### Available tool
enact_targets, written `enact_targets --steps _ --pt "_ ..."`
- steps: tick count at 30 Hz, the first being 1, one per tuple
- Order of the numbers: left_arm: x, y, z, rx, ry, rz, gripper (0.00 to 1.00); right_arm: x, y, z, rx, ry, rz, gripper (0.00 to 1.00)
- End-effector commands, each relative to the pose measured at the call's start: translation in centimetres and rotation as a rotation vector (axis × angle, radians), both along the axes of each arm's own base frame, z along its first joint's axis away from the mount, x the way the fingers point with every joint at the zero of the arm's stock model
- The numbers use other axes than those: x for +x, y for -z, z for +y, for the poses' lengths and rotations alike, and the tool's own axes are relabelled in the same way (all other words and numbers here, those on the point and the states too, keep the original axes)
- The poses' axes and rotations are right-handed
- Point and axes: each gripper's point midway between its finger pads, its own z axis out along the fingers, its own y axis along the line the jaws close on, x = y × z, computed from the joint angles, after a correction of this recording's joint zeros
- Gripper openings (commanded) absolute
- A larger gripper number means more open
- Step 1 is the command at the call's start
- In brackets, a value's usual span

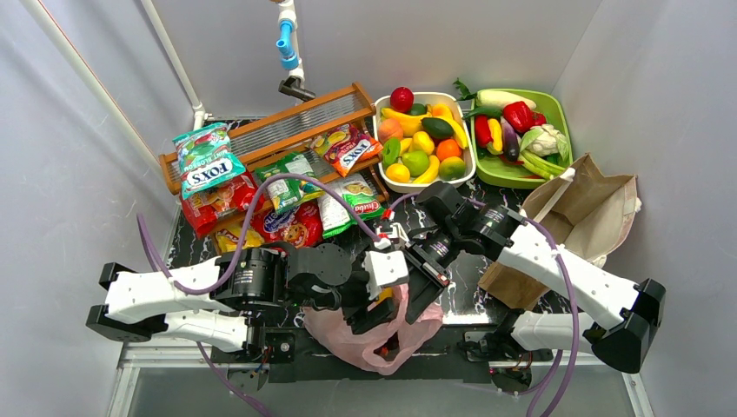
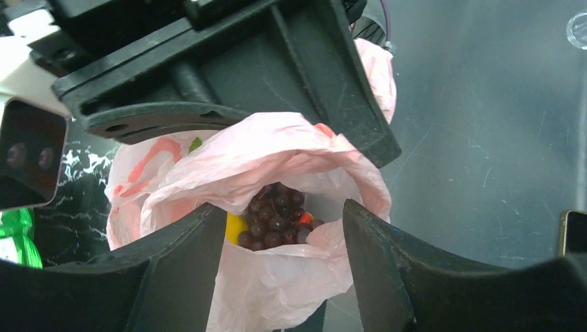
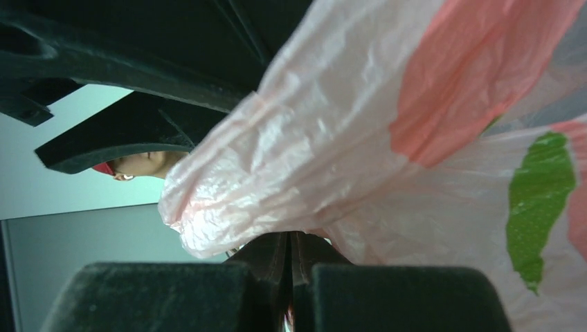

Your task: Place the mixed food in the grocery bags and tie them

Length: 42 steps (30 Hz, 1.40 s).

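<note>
Tightly, right claw (image 3: 291, 243) pinches pink bag (image 3: 332, 138) — grapes (image 2: 273, 214) inside.

A thin, translucent pink plastic bag (image 1: 378, 334), printed with red and green, is seen crumpled at the near middle, its mouth gathered open. Dark purple grapes (image 2: 273, 218) and a yellow piece (image 2: 235, 227) are contained inside. A stiff brown paper bag (image 1: 591, 213) is set at the right; colourful foil snack packets (image 1: 287, 195) are spread at the far left.

The black marbled table (image 1: 514, 196) carries a wooden rack (image 1: 287, 122) at the back left, with snack packets (image 1: 287, 195) heaped on and before it. A white basket (image 1: 375, 130) and a green tray (image 1: 563, 113) stand side by side behind. A brown paper bag (image 1: 600, 213) lies at the right, and a pink plastic bag (image 1: 365, 343) is at the near edge.
</note>
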Motion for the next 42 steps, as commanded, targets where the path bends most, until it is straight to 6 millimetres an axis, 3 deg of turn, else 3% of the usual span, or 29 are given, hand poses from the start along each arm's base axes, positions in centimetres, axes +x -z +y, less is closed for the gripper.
enact_targets --steps 1,18,27,37,42 --pt "-0.7 -1.4 -0.3 -0.084 0.114 -0.075 0.60 -0.2 -1.7 0.0 0.073 -0.031 -0.028 0.01" --pt "0.6 -2.3 -0.7 -0.133 0.189 -0.288 0.56 -0.3 -1.9 -0.1 0.090 -0.038 -0.037 0.01" --pt "0.7 -1.5 -1.1 -0.105 0.202 -0.304 0.28 -0.2 -2.2 0.1 0.096 -0.041 -0.037 0.01" --pt "1.3 -1.1 -0.9 -0.100 0.177 -0.329 0.46 -0.1 -2.3 0.1 0.097 -0.043 -0.035 0.01" --pt "1.4 -1.3 -1.2 -0.121 0.177 -0.338 0.48 -0.1 -2.3 0.2 0.095 -0.044 -0.031 0.01"
